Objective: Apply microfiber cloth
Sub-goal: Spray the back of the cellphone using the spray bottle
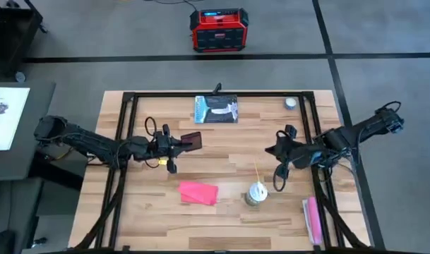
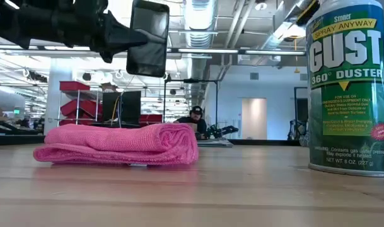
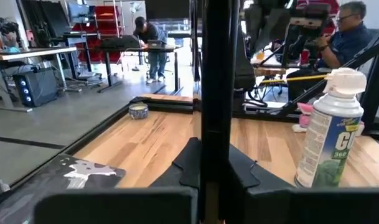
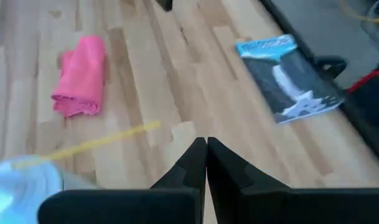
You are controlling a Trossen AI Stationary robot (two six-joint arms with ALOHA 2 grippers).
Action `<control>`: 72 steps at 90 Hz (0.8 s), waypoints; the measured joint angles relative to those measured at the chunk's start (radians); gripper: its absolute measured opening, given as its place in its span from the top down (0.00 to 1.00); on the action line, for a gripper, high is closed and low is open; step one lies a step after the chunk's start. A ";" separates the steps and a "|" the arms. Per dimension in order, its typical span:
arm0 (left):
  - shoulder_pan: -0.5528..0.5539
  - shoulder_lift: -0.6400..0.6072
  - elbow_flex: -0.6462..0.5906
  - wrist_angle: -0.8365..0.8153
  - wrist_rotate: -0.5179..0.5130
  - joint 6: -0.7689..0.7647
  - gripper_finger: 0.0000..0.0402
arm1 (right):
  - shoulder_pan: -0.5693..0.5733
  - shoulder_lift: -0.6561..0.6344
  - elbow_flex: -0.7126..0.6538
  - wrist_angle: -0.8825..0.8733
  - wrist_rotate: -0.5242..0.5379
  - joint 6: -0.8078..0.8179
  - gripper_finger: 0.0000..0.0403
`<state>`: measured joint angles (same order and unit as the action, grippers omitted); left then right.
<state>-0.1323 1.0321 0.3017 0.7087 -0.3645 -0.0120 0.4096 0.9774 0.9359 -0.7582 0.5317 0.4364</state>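
— From above, where did the cloth (image 1: 199, 192) sit?

— Lower centre of the frame, folded on the table (image 1: 229, 219), well apart from both arms. The left gripper (image 1: 179, 147) was left of centre, clamped on a phone (image 1: 192, 140) held up off the wood. The right gripper (image 1: 279, 161) hung right of centre, above a spray can (image 1: 255, 194) with a thin yellow straw.

— And at table height?

— The cloth (image 2: 119, 144) lay at the left as a plump pink roll, its fold facing right. The phone (image 2: 148, 38) hung at the upper left, above it and not touching. The can (image 2: 350, 85) filled the right edge.

— The left wrist picture?

— The phone's edge (image 3: 215, 93) ran up the middle between the fingers — gripped firmly. The can (image 3: 328, 134) stood at the right.

— The right wrist picture?

— Its fingers (image 4: 190, 165) met at the bottom centre, closed on nothing. The cloth (image 4: 82, 76) was at the upper left, a printed packet (image 4: 292, 74) at the upper right.

— How would it handle?

— Light, soft and limp, I'd judge — it would sag and unfold when lifted. Pinching the thick folded edge should gather every layer.
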 joint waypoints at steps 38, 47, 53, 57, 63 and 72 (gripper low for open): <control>0.041 0.130 0.038 0.006 0.029 -0.053 1.00 | 0.176 -0.075 -0.268 0.185 -0.139 0.169 1.00; 0.043 0.210 0.086 0.007 0.028 -0.039 1.00 | 0.257 -0.075 -0.292 0.191 -0.126 0.257 1.00; 0.044 0.261 0.123 0.006 0.029 -0.021 1.00 | 0.310 -0.075 -0.317 0.206 -0.101 0.323 1.00; 0.044 0.290 0.147 0.017 0.029 -0.008 1.00 | 0.341 -0.075 -0.336 0.233 -0.088 0.359 1.00; 0.044 0.325 0.174 0.032 0.029 0.006 1.00 | 0.380 -0.061 -0.364 0.289 -0.057 0.398 1.00; 0.051 0.358 0.187 0.069 0.044 0.017 1.00 | 0.409 -0.029 -0.403 0.373 -0.027 0.424 1.00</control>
<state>-0.0812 1.3901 0.4887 0.7778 -0.3205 0.0049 0.8191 0.9487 0.5325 -0.3853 0.5050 0.8606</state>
